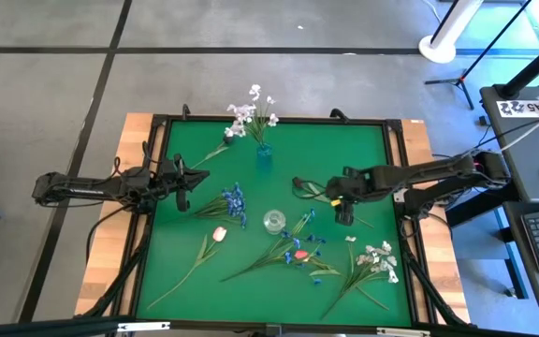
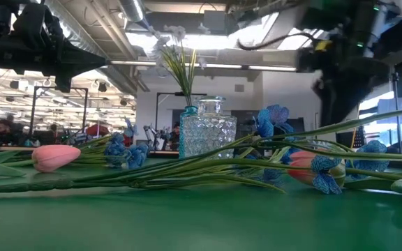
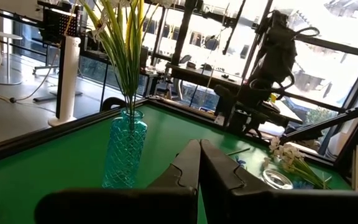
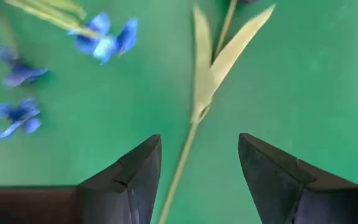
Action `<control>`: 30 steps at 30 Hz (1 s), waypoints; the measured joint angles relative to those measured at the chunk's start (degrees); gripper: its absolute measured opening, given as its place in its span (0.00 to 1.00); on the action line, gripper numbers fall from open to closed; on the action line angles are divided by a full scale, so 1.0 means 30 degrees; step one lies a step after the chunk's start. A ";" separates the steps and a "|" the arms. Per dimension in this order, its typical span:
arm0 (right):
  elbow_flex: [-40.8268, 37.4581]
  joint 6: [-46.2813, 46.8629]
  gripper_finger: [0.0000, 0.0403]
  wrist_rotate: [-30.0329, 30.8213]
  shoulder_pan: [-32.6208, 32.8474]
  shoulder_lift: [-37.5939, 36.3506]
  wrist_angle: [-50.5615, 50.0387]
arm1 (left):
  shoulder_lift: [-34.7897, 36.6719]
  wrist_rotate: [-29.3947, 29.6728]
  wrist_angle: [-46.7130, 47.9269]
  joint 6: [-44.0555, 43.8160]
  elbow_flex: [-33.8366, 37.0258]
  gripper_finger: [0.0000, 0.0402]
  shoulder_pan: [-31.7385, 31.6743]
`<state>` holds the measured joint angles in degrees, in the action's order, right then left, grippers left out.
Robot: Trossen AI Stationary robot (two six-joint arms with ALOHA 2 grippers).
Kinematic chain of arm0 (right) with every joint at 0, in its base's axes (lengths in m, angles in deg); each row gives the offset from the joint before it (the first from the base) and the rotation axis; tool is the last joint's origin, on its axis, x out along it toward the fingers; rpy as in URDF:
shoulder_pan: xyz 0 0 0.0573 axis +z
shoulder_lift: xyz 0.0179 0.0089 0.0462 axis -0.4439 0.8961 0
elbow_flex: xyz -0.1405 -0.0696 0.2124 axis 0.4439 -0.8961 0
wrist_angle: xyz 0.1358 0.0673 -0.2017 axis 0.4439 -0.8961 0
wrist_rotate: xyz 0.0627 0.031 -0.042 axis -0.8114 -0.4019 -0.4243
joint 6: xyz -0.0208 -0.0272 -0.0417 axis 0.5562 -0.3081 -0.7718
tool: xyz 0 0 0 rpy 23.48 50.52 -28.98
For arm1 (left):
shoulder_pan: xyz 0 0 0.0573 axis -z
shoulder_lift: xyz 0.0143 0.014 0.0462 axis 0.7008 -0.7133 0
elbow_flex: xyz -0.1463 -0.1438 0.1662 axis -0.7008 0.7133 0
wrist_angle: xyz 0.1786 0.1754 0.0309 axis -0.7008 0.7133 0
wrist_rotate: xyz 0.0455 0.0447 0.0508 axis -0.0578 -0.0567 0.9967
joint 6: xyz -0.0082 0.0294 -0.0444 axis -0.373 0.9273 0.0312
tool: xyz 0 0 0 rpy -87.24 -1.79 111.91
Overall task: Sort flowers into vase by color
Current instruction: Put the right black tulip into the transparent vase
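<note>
A teal vase (image 1: 264, 155) at the table's far middle holds white flowers (image 1: 251, 110). A clear glass vase (image 1: 274, 221) stands mid-table. Lying flat on the green mat are blue flowers (image 1: 234, 202), a pink tulip (image 1: 219, 234), blue sprigs with a red bud (image 1: 299, 251), white flowers (image 1: 378, 259) and a dark-budded stem (image 1: 299, 185). My right gripper (image 1: 344, 213) points down, open, over that stem (image 4: 194, 121), one finger on either side, not touching it. My left gripper (image 1: 183, 190) hovers shut and level at the table's left, with the teal vase (image 3: 124, 152) ahead of it.
A loose dark-budded stem (image 1: 221, 147) lies left of the teal vase. A black raised frame (image 1: 157, 122) rims the mat. Bare green mat lies at the near left and far right corners. Blue blossoms (image 4: 107, 38) lie close beside the right gripper's stem.
</note>
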<state>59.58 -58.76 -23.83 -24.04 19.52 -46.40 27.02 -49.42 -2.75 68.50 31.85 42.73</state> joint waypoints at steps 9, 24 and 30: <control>-0.5156 0.2027 0.53 -0.0426 -0.1064 -0.2183 0.2992 | -0.0004 -0.0007 -0.0027 -0.0117 -0.0007 0.00 0.0007; -0.6022 0.3301 0.53 -0.0390 -0.1028 -0.0792 0.6858 | -0.0004 -0.0947 0.0133 -0.1621 -0.0007 0.00 0.0007; -0.5939 0.3287 0.53 -0.0124 -0.1013 0.0911 0.7144 | 0.0000 -0.0947 0.0140 -0.1634 -0.0007 0.00 0.0007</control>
<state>41.76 -48.89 -24.20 -27.08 22.25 -24.97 27.02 -52.26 -2.33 63.60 31.83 42.75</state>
